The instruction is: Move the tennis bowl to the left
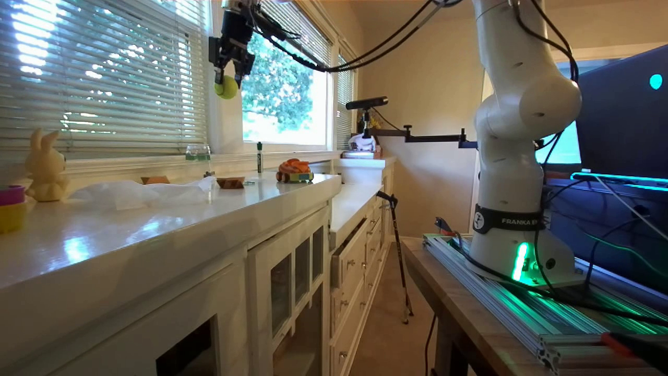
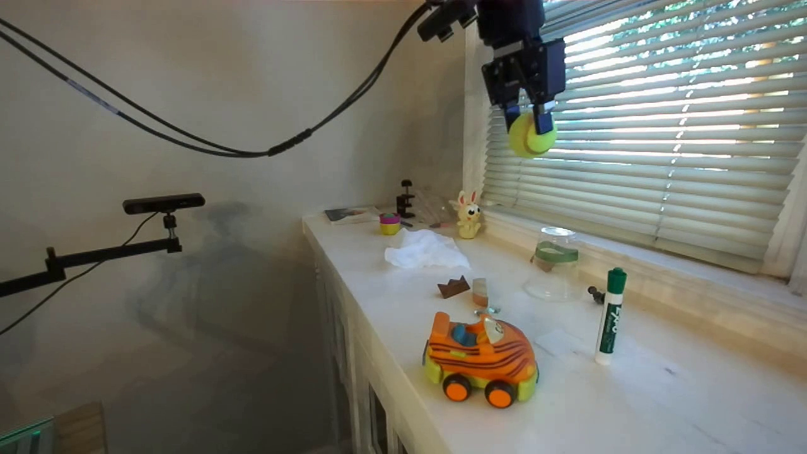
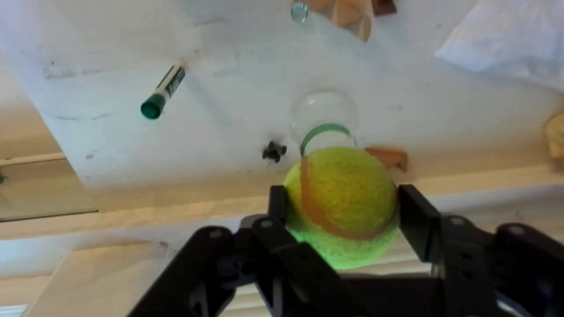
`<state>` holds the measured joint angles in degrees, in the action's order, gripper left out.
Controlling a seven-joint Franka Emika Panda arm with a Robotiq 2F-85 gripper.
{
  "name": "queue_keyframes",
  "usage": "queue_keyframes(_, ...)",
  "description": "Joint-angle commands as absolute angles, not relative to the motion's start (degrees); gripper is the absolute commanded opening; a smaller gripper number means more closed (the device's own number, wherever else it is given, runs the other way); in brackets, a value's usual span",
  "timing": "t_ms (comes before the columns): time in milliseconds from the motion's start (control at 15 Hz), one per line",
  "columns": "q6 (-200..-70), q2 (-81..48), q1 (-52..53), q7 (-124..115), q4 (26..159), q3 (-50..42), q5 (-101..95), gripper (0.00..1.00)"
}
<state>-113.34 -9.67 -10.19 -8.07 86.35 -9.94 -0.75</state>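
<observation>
Tennis ball (image 2: pixel 527 141) is clamped in my gripper (image 2: pixel 528 125), bulging out beneath it, well above the table (image 2: pixel 662 403) and left of the marker (image 2: pixel 609 318) in both exterior views. With no long axis to mind, I judge that only leftward travel and lowering remain.

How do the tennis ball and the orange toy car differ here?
The tennis ball is up in the air, gripped by the pincer; the toy car rests upright on the white countertop. The tennis ball is round, the toy car longer than it is tall. The tennis ball is mainly yellow-green, the toy car mostly orange with dark stripes. They share some yellow-green, which the toy car shows along its lower edge.
</observation>
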Motion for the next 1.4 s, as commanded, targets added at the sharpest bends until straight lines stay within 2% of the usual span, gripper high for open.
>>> queue_keyframes(0, -105.9, -3.9, -9.9, -1.9, 93.0, -8.4, 2.5, 0.40)
queue_keyframes(467, -93.0, -3.4, -8.6, 4.8, 97.6, -7.0, 1.4, 0.40)
queue_keyframes(1333, -92.1, -9.9, -5.3, 9.4, 103.9, -4.7, -12.4, 0.40)
